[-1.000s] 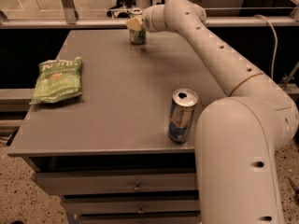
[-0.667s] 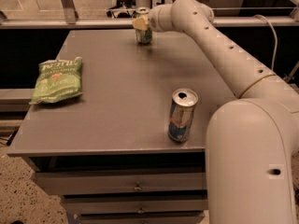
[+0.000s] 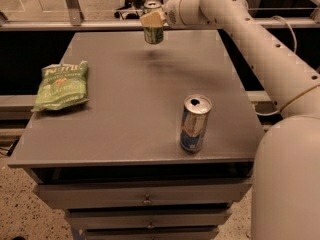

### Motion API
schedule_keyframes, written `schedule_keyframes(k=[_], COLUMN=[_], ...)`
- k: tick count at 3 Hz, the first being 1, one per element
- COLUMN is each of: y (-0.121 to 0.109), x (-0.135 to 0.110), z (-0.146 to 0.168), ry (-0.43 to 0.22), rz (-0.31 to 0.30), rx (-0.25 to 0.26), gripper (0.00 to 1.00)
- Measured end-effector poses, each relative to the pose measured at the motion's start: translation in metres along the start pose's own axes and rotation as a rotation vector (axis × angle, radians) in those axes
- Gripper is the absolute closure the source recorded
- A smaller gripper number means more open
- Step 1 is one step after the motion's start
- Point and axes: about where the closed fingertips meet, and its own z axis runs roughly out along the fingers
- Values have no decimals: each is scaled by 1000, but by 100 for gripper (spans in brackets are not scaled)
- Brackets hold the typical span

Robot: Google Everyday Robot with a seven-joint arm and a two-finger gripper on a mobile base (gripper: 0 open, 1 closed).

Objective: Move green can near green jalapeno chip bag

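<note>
"Hanging over the far edge of the table (image 3: 125, 94), is that where the green can (image 3: 153, 35) is seen?"

"Yes. It is clamped upright in the gripper (image 3: 153, 20), one pale finger laid across its upper side; the other finger is hidden behind it."

"Is it lifted?"

"It appears so, since a faint shadow is seen on the top below it."

"And the bag (image 3: 61, 85)?"

"It lies flat near the left edge, well apart from the green can."

"What room is left?"

"Bare tabletop is seen between them. A tall can (image 3: 195, 123) stands near the front right, and the arm (image 3: 260, 49) reaches in from the right."
</note>
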Motion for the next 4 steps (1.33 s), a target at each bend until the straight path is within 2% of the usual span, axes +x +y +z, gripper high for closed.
schedule_keyframes(k=[2, 3, 4], y=[24, 83, 127], x=[0, -7, -10], z=[0, 0, -1], ry=[2, -44, -68], rz=[-16, -43, -62], rx=[-48, -151, -239], gripper=[100, 100, 100])
